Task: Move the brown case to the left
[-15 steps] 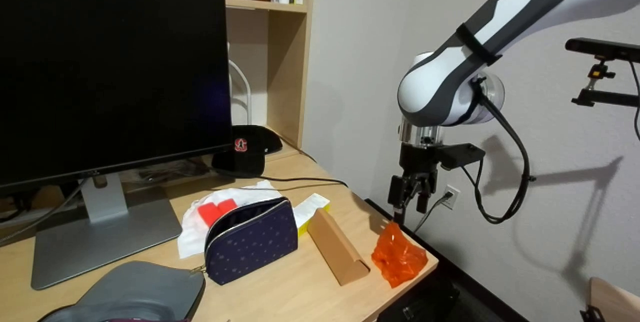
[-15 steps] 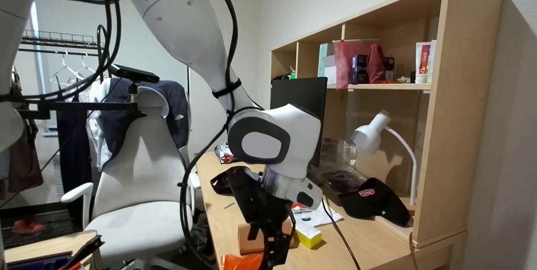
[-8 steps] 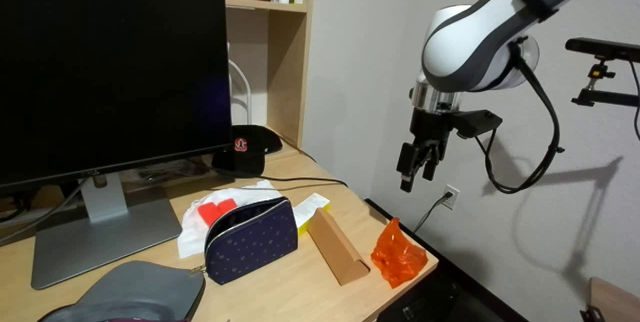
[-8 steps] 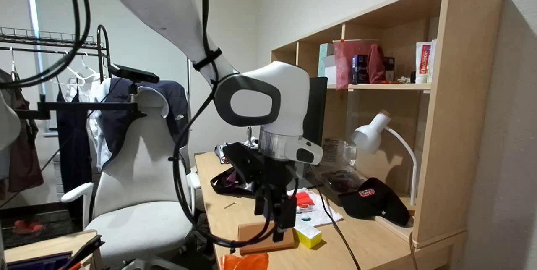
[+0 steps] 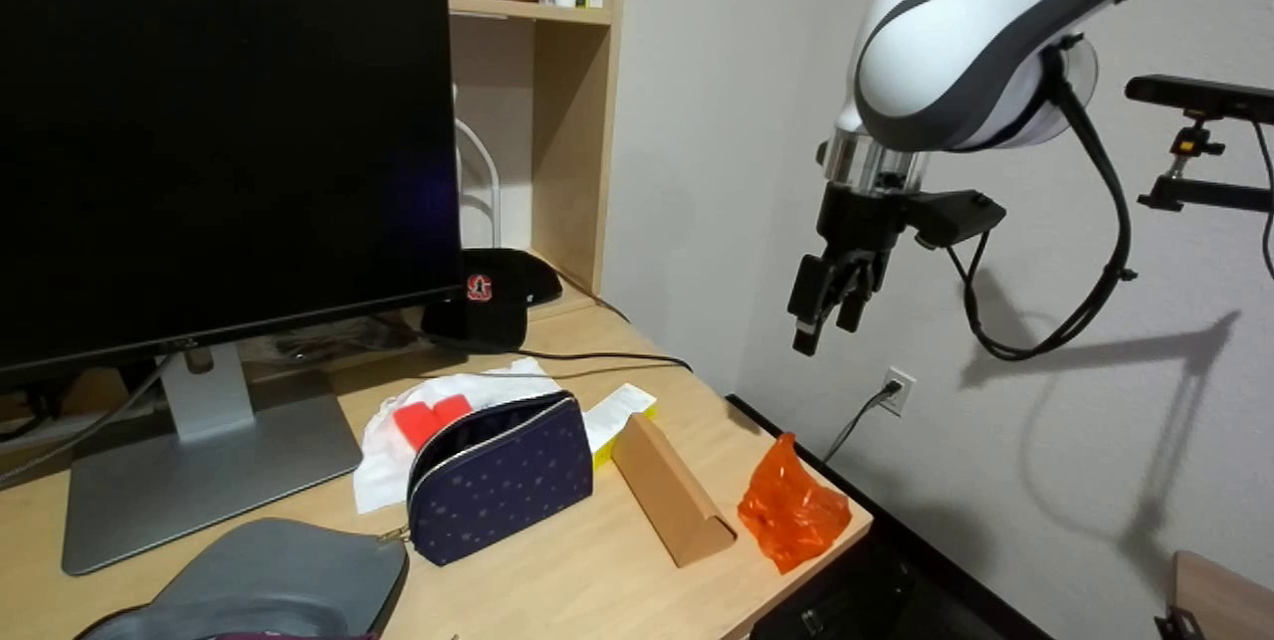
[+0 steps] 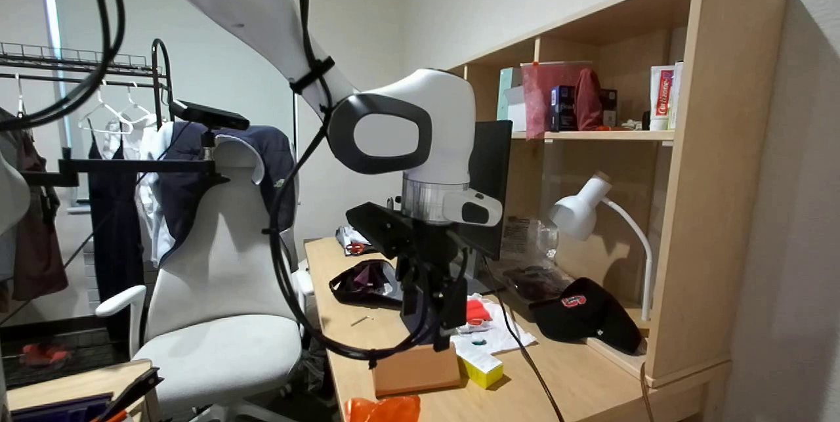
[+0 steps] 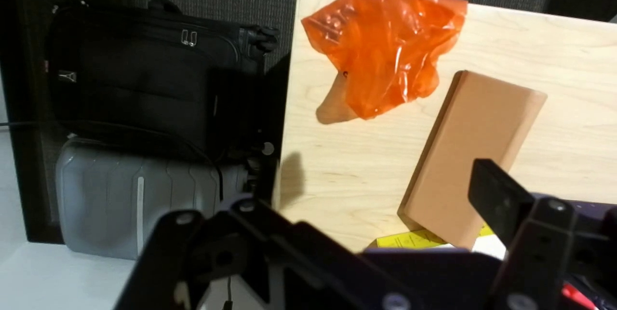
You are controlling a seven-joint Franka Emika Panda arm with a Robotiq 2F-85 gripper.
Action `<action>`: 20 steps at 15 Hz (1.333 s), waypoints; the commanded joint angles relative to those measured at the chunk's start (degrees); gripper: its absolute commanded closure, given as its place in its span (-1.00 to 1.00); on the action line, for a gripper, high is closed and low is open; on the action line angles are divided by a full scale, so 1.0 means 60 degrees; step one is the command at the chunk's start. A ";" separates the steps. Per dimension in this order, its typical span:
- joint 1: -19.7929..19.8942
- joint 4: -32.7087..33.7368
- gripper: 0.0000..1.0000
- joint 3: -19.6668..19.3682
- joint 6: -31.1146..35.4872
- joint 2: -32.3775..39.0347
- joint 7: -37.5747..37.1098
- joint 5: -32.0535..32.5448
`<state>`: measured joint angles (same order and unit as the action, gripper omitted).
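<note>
Brown case (image 5: 665,493) lies on desk (image 5: 607,570) between dark pouch (image 5: 506,483), left, and orange plastic (image 5: 792,513), right, in an exterior view. Gripper (image 5: 827,332) hangs aloft, jaws apart.

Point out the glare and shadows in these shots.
Wrist view: bright glints on the orange plastic, none on the brown case; in an exterior view, soft shadows across the wall; in an exterior view, a dark shadow beside the yellow box.
</note>
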<state>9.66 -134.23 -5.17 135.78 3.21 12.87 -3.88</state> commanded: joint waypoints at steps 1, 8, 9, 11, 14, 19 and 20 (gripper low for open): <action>-0.0144 0.0145 -1.00 -0.0075 -0.0119 0.0084 -0.0044 -0.0164; -0.1101 0.1142 -1.00 0.0514 -0.0200 0.1041 -0.1024 0.0331; -0.1224 0.1302 -1.00 0.0601 -0.0193 0.1262 -0.1160 0.0205; -0.1415 0.1596 -1.00 0.0808 -0.0052 0.1787 -0.1313 -0.0165; -0.1458 0.1471 -1.00 0.0889 -0.0044 0.1739 -0.1277 -0.0137; -0.1463 0.1851 -1.00 0.0966 -0.0027 0.2278 -0.1303 -0.0224; -0.1463 0.1993 -1.00 0.1008 0.0057 0.2495 -0.1417 -0.0402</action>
<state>0.59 -123.22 0.33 135.77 16.89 5.18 -5.36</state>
